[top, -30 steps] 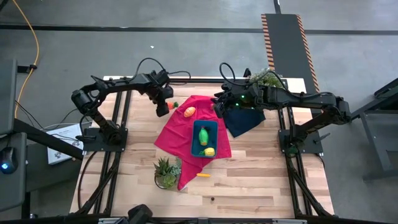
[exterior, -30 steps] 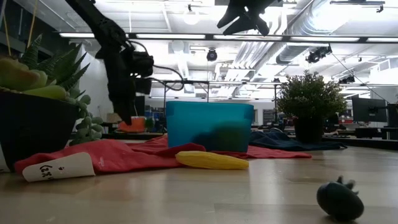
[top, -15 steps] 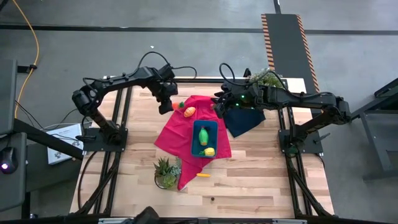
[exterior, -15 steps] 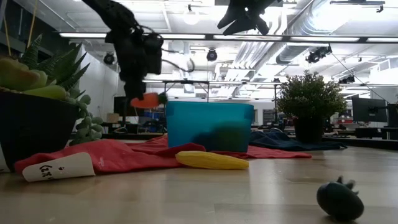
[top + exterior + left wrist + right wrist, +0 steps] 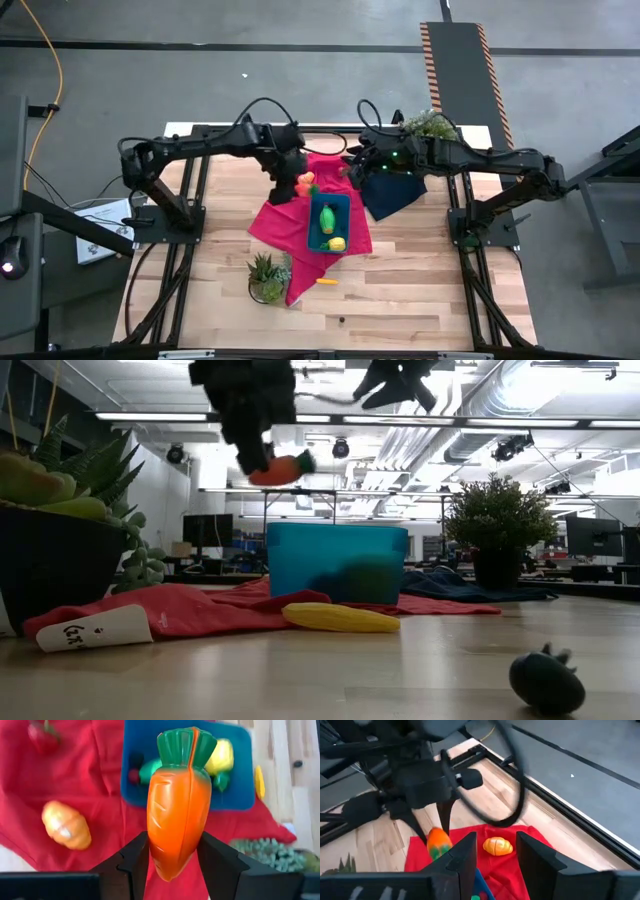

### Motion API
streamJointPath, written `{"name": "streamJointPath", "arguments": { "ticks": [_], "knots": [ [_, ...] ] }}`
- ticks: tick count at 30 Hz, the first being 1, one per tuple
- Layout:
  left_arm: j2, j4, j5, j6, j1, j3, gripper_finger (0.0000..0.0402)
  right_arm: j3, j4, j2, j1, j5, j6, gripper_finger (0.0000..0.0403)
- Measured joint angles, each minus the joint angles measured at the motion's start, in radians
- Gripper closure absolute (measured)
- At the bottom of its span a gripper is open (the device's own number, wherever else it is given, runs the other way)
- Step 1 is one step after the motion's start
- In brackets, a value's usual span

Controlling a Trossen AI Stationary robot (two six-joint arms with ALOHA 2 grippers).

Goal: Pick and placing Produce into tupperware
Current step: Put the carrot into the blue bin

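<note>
My left gripper [image 5: 172,840] is shut on an orange toy carrot with a green top [image 5: 180,800], high over the red cloth [image 5: 285,215] just left of the far end of the teal tupperware [image 5: 330,222]. The low view shows the carrot [image 5: 278,468] well above the tub [image 5: 335,560]. Green and yellow produce [image 5: 337,243] lie in the tub. A yellow-orange piece [image 5: 497,846] lies on the red cloth. My right gripper [image 5: 495,840] hangs open, with nothing between its fingers, above the far edge of the navy cloth [image 5: 392,192]. My left gripper pinches the carrot's pointed lower half [image 5: 156,845] between its two fingers [image 5: 131,862], one on each side. The fingers slant down from above and lie along the carrot, whose green top points away from them. The carrot is lifted clear and lies nearly level in the low view.
A yellow piece [image 5: 326,282] lies on the bare wood near the red cloth's front. Potted plants stand at the front left [image 5: 267,277] and the back right [image 5: 430,125]. A small dark object [image 5: 545,680] lies close to the low camera.
My left gripper, shut the whole time, has risen from table height at the red cloth's far left corner and swung toward the table's right, over the cloth and toward the tub. The carrot has gone up with it, lifted clear. My right arm has kept still.
</note>
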Motion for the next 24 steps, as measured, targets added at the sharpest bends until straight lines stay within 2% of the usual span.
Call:
{"name": "streamJointPath", "arguments": {
  "ticks": [12,20,24],
  "knots": [
    [-0.001,0.109,-0.115,-0.111,-0.131,0.037,0.0257,0.001,-0.008,-0.168,0.017,-0.001,-0.057,0.0273],
    [0.008,0.203,-0.136,-0.178,-0.188,0.037,0.0257,0.001,-0.211,-0.281,0.079,-0.001,0.015,0.0273],
    [0.043,0.233,-0.135,-0.200,-0.211,0.036,0.0257,0.001,-0.311,-0.289,0.127,0.064,0.073,0.0273]
  ]
}}
